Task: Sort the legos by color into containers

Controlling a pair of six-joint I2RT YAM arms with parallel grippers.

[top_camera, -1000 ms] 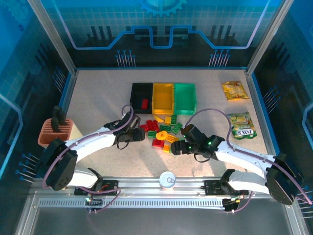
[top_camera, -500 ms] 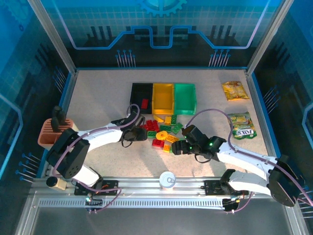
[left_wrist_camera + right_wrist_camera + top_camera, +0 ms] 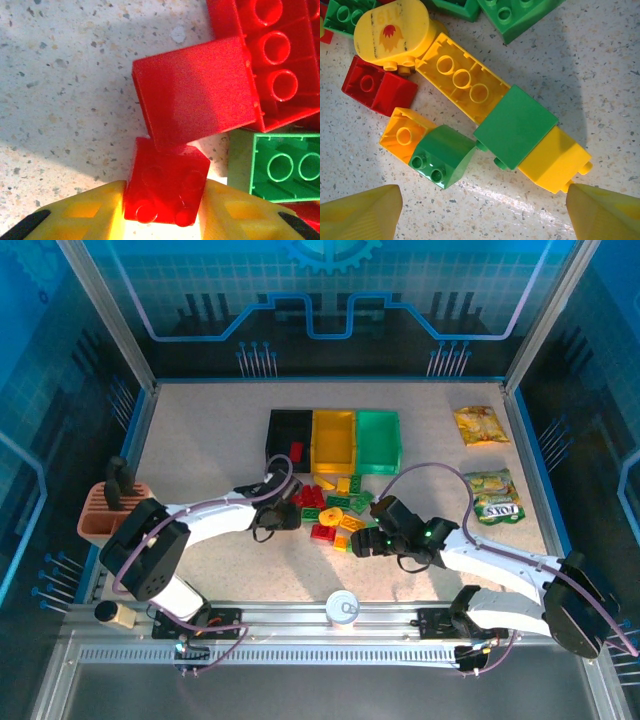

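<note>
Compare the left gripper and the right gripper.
The left gripper has its fingers pressed on both sides of a small red brick; the right gripper stands wide open, holding nothing. The left sits among red bricks; the right hangs above green and yellow bricks. Both have yellow fingers.

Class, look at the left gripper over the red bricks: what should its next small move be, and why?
Probably lift straight up: the yellow fingers of the left gripper press both sides of the small red brick, which touches a larger red piece. The black bin, already holding a red brick, seems its destination.
</note>
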